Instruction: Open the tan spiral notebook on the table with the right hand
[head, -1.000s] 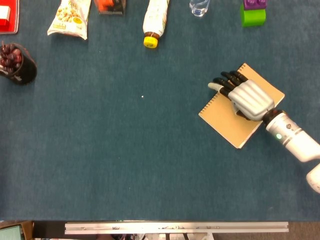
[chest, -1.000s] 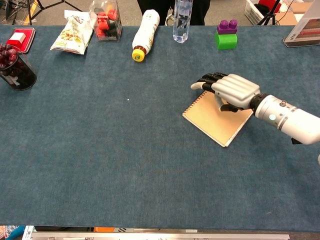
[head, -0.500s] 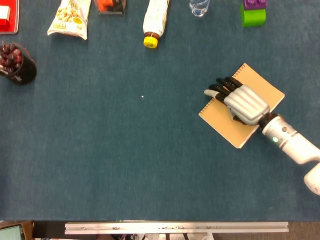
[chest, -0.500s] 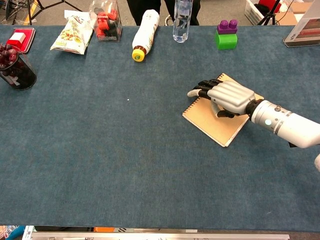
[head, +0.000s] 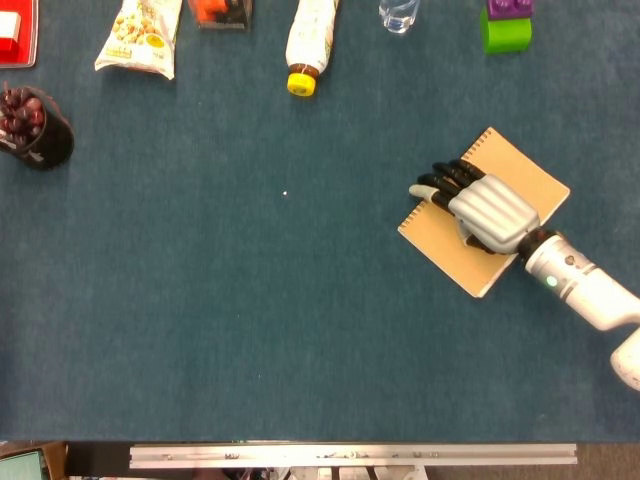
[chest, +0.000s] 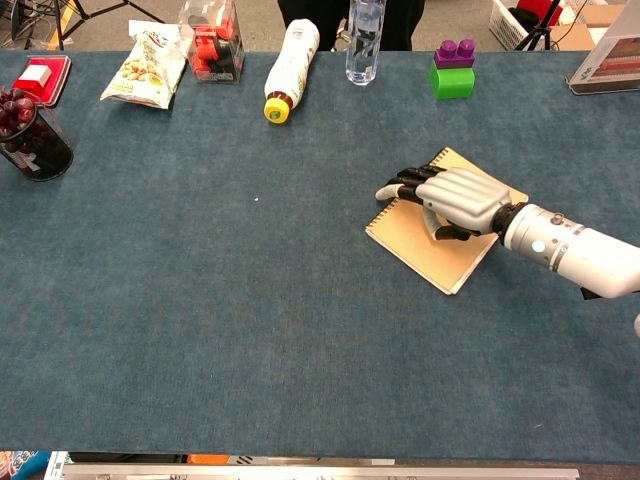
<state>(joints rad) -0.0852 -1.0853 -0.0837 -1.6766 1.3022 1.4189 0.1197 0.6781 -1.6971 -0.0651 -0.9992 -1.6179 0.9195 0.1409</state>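
The tan spiral notebook (head: 450, 245) (chest: 425, 252) lies shut and turned at an angle on the blue table, right of centre, its spiral along the upper-left edge. My right hand (head: 490, 212) (chest: 458, 197) rests palm down on its cover. The dark fingertips (head: 428, 187) (chest: 392, 188) reach to the spiral edge, and the thumb is tucked under the palm. The cover looks flat, with nothing lifted. My left hand shows in neither view.
Along the far edge lie a snack bag (head: 140, 35), a bottle on its side with a yellow cap (head: 308, 45), an upright clear bottle (chest: 365, 40) and a green and purple block (head: 506, 28). A dark cup of red fruit (head: 35, 125) stands far left.
My right hand has slid a little toward the front and left across the cover, its fingertips still at the spiral edge. The notebook stays shut and in place.
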